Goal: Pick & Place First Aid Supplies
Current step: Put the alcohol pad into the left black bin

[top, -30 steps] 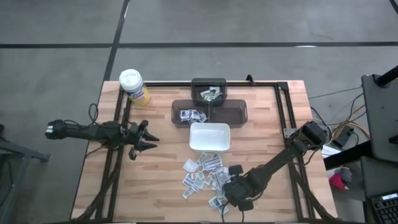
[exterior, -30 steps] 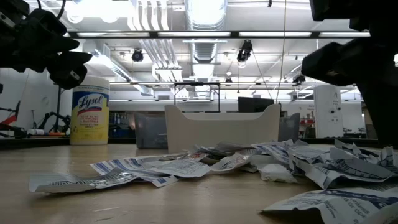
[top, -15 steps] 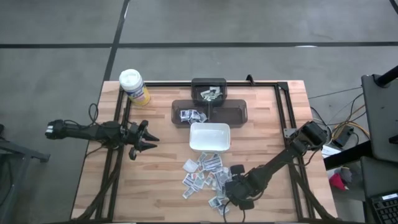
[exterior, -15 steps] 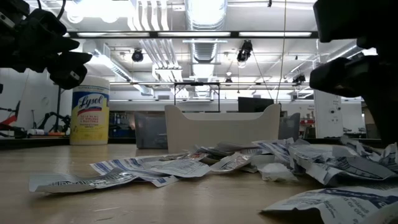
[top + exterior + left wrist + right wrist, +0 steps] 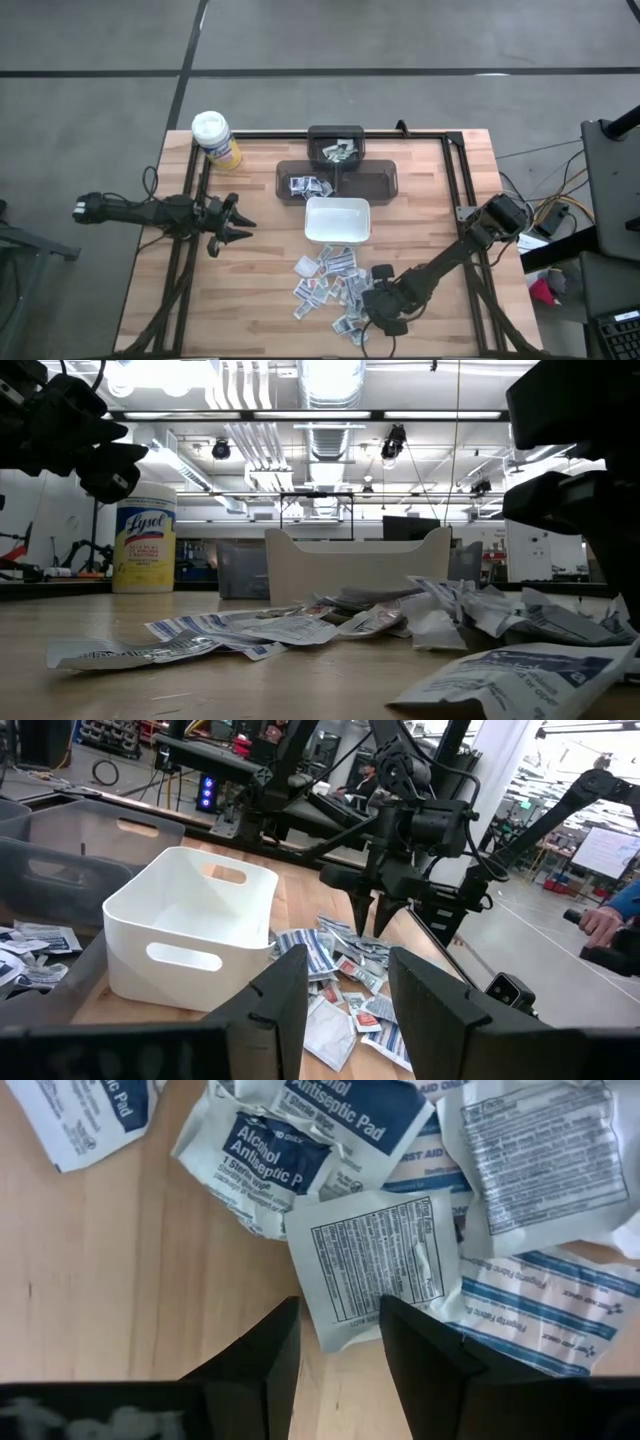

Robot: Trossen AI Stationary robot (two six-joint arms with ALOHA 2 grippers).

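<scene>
While left fingers (image 5: 240,229) idle apart, right fingers (image 5: 338,1342) hover apart over packets (image 5: 372,1265).

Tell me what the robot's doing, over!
Right gripper open, low over the packets. Left gripper open, waiting aside. White dish empty. Nothing blocking.

A robotics lab: exposed ceiling ducts (image 5: 330,430), strip lights, benches with monitors (image 5: 405,528) and cabling, other robot rigs (image 5: 300,780) behind the wooden table (image 5: 260,270).
</scene>
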